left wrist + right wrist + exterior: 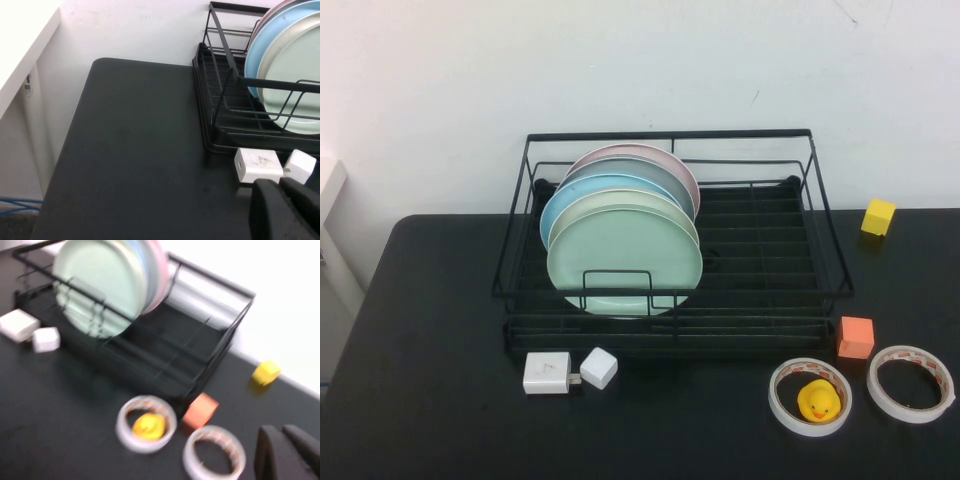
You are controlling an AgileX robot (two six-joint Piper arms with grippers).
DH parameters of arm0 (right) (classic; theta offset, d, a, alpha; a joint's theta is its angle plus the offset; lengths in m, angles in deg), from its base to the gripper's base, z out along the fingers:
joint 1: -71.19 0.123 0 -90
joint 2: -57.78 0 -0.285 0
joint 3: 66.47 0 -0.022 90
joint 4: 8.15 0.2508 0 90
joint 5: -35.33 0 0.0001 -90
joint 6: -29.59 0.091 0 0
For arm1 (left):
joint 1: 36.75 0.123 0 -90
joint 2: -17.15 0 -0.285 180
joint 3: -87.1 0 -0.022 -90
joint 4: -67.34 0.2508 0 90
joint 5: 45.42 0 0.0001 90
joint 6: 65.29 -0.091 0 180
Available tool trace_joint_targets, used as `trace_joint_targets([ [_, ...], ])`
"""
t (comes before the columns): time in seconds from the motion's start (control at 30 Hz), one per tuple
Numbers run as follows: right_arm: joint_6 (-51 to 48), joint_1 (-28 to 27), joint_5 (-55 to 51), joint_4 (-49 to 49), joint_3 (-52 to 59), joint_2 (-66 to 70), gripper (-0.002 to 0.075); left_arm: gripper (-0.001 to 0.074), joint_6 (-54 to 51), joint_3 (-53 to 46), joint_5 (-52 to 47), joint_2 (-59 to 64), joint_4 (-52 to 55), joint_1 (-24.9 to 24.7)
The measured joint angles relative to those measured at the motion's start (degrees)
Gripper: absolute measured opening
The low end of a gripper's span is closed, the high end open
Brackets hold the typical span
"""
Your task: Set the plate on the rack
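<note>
Left gripper (284,186) — fingers together, holding nothing; seen only in its own wrist view, well above the table's left front, just short of the white charger (258,165) and the small white cube (300,166) beside it.

Right gripper (285,432) — fingers together, empty; seen only in its wrist view, above the table's right front, near one tape ring (213,455) and well apart from the rack.

Plate (625,260) — pale mint green, round, plain. It stands upright on edge in the rack (670,135), frontmost of a row of plates on the left side, behind a low wire loop; a cream plate (670,212), a light blue plate (560,210) and a pink plate (682,170) stand behind it. Judged placed already.

Handling, as judged: stiff, smooth, likely slippery under the pads; breakable if ceramic; moderate in weight. Best hold — the exposed upper rim, pinched across its thickness, clear of the wire dividers.

Table (440,380) — black. Sundries on it: yellow duck (819,401) inside a tape ring (810,397), a second ring (911,384), orange block (856,337), yellow block (878,216).
</note>
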Motion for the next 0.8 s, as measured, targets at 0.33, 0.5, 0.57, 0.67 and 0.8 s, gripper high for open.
trace_joint_targets([
  [0.33, -0.41, -15.31, 11.77, -0.21, 14.06, -1.9, 0.0001, -0.0001, 0.0, 0.0, 0.0, 0.0, 0.0, 0.0],
  [0.5, 0.08, -17.47, 12.7, -0.13, 19.13, -1.9, 0.0001, -0.0001, 0.0, 0.0, 0.0, 0.0, 0.0, 0.0],
  [0.57, 0.21, -17.63, 15.26, -0.13, 19.79, -1.9, 0.0001, -0.0001, 0.0, 0.0, -0.1, 0.0, -0.12, 0.0],
  [0.67, 0.21, -17.98, 17.63, 0.0, 20.26, -1.9, 0.0001, -0.0001, 0.0, 0.0, -0.1, -0.04, -0.12, 0.0],
  [0.8, 0.21, -17.98, 17.89, 0.35, 20.31, -1.9, 0.0001, -0.0001, 0.0, 0.0, -0.1, -0.13, -0.12, 0.0],
])
